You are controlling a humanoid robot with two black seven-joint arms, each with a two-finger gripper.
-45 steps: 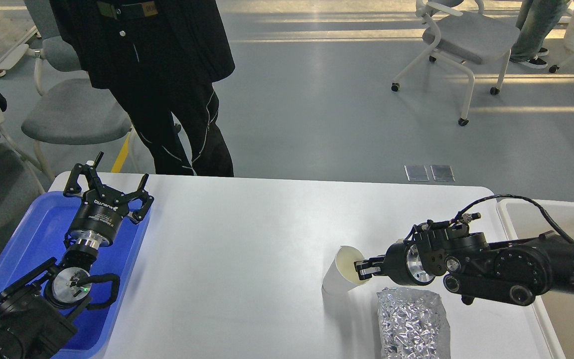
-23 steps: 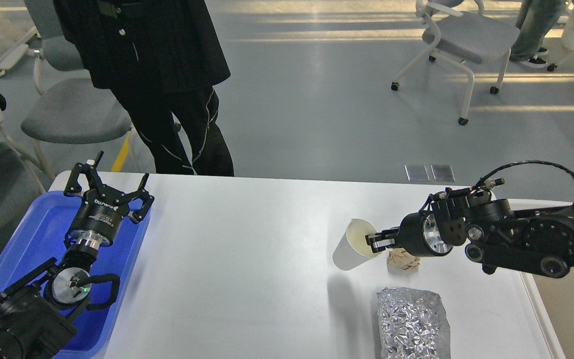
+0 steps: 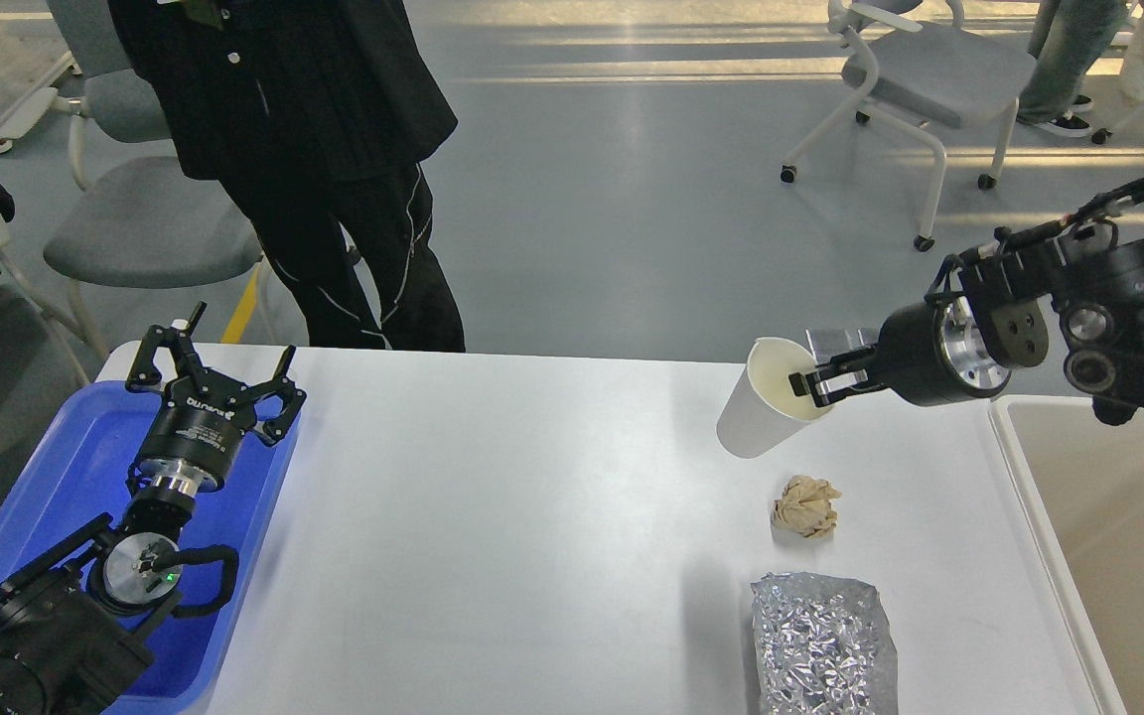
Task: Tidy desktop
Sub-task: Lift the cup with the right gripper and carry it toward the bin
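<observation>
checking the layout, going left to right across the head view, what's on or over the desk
blue tray → left gripper → paper cup held by the right gripper → beige bin

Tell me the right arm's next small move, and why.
Probably swing the cup right, over the bin. The right gripper pinches its rim, holding it tilted and lifted off the desktop, and the bin sits just right of it.

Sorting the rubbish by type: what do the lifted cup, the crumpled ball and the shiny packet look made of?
The cup in the right pincer looks like matte white paper. The crumpled ball looks like tan tissue or paper, softly creased. The shiny packet looks like crinkled, mirror-bright metal foil or foil-coated film.
</observation>
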